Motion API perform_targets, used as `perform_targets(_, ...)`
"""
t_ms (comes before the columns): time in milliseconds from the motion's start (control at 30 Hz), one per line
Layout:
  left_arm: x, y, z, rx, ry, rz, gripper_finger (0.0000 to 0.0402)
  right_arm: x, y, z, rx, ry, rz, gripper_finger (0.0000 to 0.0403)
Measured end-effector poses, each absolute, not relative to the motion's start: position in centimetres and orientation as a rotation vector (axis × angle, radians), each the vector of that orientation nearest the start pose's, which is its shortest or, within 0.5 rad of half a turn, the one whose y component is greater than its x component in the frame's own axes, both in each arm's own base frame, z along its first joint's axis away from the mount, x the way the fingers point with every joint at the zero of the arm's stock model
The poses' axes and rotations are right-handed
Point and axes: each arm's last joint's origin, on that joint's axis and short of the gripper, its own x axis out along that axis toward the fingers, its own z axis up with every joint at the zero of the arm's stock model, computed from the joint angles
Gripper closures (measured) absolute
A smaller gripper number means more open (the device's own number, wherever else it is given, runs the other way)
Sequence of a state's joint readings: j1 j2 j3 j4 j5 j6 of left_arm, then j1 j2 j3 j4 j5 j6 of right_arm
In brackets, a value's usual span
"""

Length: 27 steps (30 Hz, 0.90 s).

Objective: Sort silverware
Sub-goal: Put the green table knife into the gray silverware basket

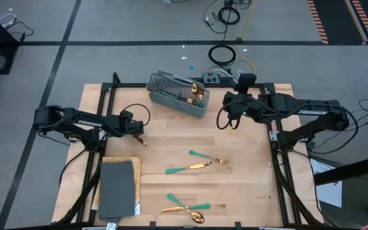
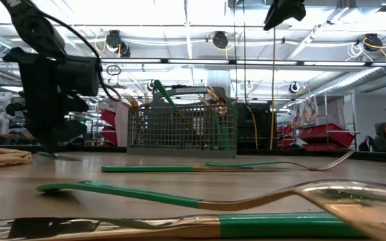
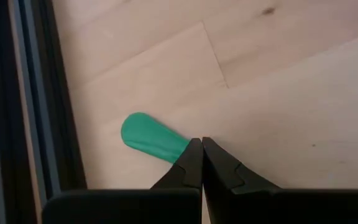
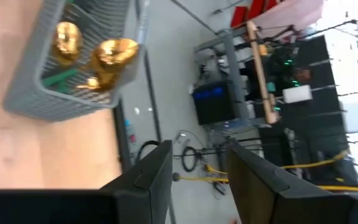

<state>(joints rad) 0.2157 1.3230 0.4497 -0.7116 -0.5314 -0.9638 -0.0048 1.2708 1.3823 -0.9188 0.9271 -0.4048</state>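
Note:
Several pieces of silverware with gold heads and teal handles lie flat on the wooden table: a fork (image 1: 207, 157), a second piece (image 1: 188, 168), and two crossed near the front edge (image 1: 185, 207). More stand in the grey wire basket (image 1: 178, 95), and their gold heads (image 4: 98, 59) show in the right wrist view. At the table's left side, my left gripper (image 1: 140, 138) is down on the table, shut on a teal-handled piece (image 3: 151, 137) whose head shows past the gripper. My right gripper (image 1: 234, 121) hangs high right of the basket, open with nothing between its fingers (image 4: 160, 174). My left gripper (image 3: 201, 146) has the teal handle (image 3: 178, 149) between its two shut fingertips, a little in from the handle's rounded free end (image 3: 132, 129). The fingers slant down from above. The piece lies flat on the table, and its far part shows past the fingers.
A dark grey pad (image 1: 117, 188) on a tan cloth lies at the front left. A black frame rail (image 3: 23, 112) runs close beside the left gripper. A power strip (image 1: 211, 79) and cables sit behind the basket. Bare wood (image 1: 171, 131) lies between the two grippers.

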Motion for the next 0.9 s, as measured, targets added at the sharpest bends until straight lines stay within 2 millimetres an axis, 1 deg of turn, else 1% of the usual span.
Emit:
perform_targets(133,15.4,4.7,11.4,-0.49,1.147,1.262,0.0401,23.8,-2.4,38.0,-0.717,0.93,-0.709,0.0267)
perform_targets(167,15.7,4.6,11.3,-0.498,1.122,1.247,0.0401,23.8,-2.4,38.0,-0.717,0.929,-0.71,0.0267)
perform_targets(200,16.2,4.5,11.2,-0.542,1.088,1.208,0.0401,23.8,-2.4,38.0,-0.716,0.929,-0.71,0.0267)
perform_targets(300,16.9,4.3,11.2,-0.549,1.02,1.173,0.0401,23.8,-2.4,38.0,-0.716,0.929,-0.71,0.0267)
perform_targets(333,17.4,4.3,11.3,-0.564,0.973,1.15,0.0401,23.8,-2.4,38.0,-0.712,0.927,-0.712,0.0267)
perform_targets(400,18.7,4.2,11.6,-0.599,0.885,1.064,0.0401,23.8,-2.4,38.0,-0.706,0.925,-0.715,0.0267)
perform_targets(467,19.9,3.8,12.3,-0.596,0.832,0.987,0.0402,23.8,-2.4,38.0,-0.704,0.923,-0.716,0.0267)
perform_targets(567,20.9,3.3,13.7,-0.519,0.825,0.991,0.0402,23.8,-2.4,38.0,-0.703,0.923,-0.716,0.0267)
perform_targets(633,20.9,3.0,14.7,-0.475,0.863,1.064,0.0402,23.8,-2.4,38.0,-0.703,0.923,-0.716,0.0267)
perform_targets(767,19.6,2.6,16.6,-0.411,0.982,1.241,0.0402,23.8,-2.4,38.0,-0.698,0.923,-0.704,0.0267)
perform_targets(900,18.3,2.3,16.9,-0.426,1.101,1.31,0.0402,23.9,-2.3,37.9,-0.679,0.919,-0.661,0.0267)
